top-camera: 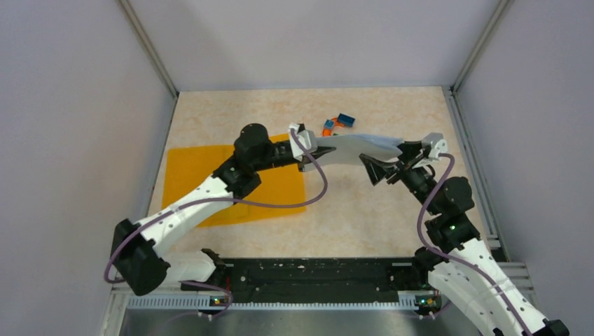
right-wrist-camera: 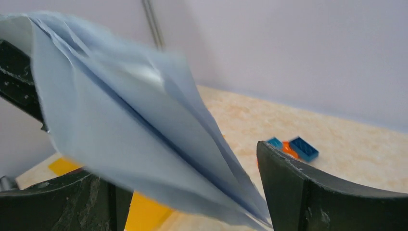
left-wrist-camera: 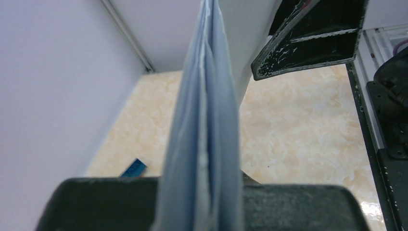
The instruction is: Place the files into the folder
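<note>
The files (top-camera: 357, 147), a sheaf of white sheets, hang in the air above the table between my two grippers. My left gripper (top-camera: 308, 150) is shut on their left end; in the left wrist view the sheets (left-wrist-camera: 204, 120) run edge-on out of its jaws (left-wrist-camera: 202, 197). My right gripper (top-camera: 396, 159) is open, its fingers wide apart around the sheets' right end. In the right wrist view the sheets (right-wrist-camera: 120, 120) fan out between its two fingers (right-wrist-camera: 312, 192). The orange folder (top-camera: 203, 175) lies flat on the table at the left, partly under my left arm, and shows in the right wrist view (right-wrist-camera: 139, 211).
Small blue and orange blocks (top-camera: 336, 124) lie on the table behind the sheets; they also show in the right wrist view (right-wrist-camera: 300, 147), and one blue block shows in the left wrist view (left-wrist-camera: 133, 168). Grey walls enclose the table on three sides.
</note>
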Action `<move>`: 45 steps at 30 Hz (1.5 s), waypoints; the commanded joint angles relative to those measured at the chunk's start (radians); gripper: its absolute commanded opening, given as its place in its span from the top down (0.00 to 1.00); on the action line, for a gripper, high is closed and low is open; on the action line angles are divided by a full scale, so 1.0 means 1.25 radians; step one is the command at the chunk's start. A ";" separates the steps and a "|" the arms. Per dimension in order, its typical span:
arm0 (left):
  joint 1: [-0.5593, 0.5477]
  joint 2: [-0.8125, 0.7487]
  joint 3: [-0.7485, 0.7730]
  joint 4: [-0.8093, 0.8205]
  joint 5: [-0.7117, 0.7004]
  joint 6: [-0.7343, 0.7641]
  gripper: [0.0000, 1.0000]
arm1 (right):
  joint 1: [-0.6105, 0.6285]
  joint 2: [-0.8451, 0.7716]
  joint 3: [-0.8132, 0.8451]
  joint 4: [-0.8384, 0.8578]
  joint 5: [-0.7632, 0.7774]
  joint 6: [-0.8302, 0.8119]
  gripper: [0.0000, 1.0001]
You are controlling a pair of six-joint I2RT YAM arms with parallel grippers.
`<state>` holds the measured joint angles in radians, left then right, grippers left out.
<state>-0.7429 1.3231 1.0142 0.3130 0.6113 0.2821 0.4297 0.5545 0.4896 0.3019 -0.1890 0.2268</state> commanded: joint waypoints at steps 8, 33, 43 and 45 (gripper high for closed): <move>0.015 -0.165 0.149 -0.247 0.082 0.057 1.00 | 0.006 0.068 0.270 -0.091 -0.318 -0.034 0.12; 0.099 0.108 0.027 0.284 0.237 -0.260 1.00 | 0.007 0.049 0.005 0.001 -0.133 0.021 0.66; 0.098 0.240 0.023 0.312 0.173 -0.188 1.00 | 0.007 0.088 -0.141 0.187 0.014 0.025 0.98; 0.097 0.259 0.013 0.327 0.145 -0.184 1.00 | 0.007 0.122 -0.164 0.236 0.025 0.023 1.00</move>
<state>-0.6224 1.6138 1.0470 0.6228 0.8474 0.0227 0.4301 0.6537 0.3149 0.4065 -0.2287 0.2577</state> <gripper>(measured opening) 0.012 0.014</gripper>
